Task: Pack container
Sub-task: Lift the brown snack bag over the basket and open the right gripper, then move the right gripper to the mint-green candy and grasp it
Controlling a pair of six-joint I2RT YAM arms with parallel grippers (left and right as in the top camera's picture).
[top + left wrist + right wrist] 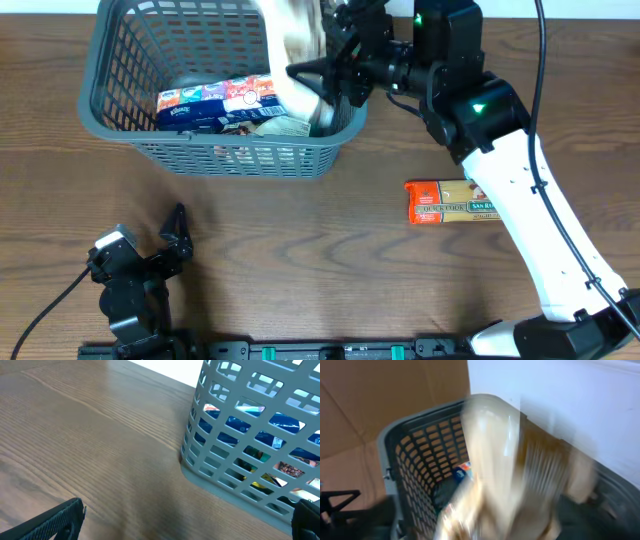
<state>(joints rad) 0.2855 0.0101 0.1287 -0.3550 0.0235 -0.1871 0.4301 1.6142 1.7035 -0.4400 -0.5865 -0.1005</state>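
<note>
The dark grey lattice basket stands at the back left of the table. It also shows in the left wrist view and the right wrist view. My right gripper is shut on a pale beige package and holds it over the basket's right end. In the right wrist view the package is blurred between the fingers. A blue and white pack lies inside the basket. My left gripper is open and empty near the table's front left, with its fingers wide apart in the left wrist view.
An orange box lies flat on the wooden table to the right of the basket, under my right arm. Other small packets lie at the basket's bottom near its front wall.
</note>
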